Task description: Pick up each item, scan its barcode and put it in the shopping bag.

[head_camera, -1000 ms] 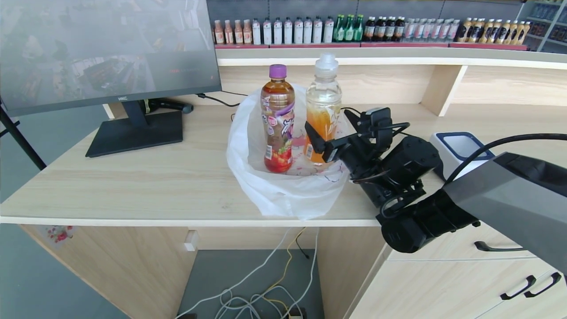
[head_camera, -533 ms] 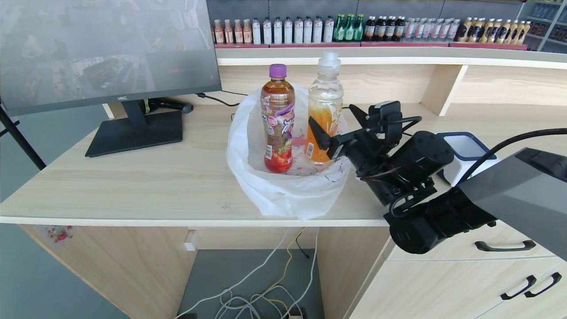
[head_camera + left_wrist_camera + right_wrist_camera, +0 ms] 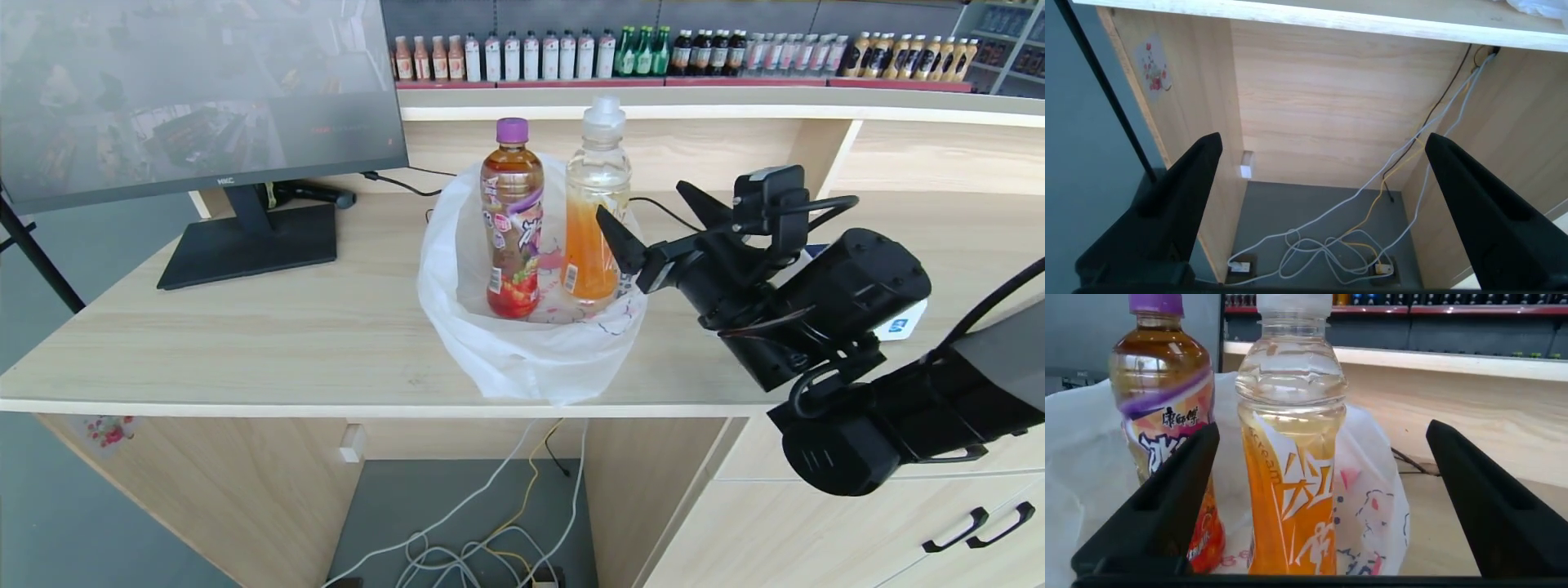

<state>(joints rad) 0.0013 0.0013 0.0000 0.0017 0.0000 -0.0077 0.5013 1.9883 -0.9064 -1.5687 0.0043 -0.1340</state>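
Right gripper (image 3: 641, 198) farther back, higher, splayed

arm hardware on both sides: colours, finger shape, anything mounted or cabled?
Right gripper: matte black, two long tapered fingers ending in points. A small black camera box with a pale top sits on the wrist, with thin black cables looping off it. Joints are fat black cylinders; the link behind is grey. Left gripper: black wedge-shaped fingers.
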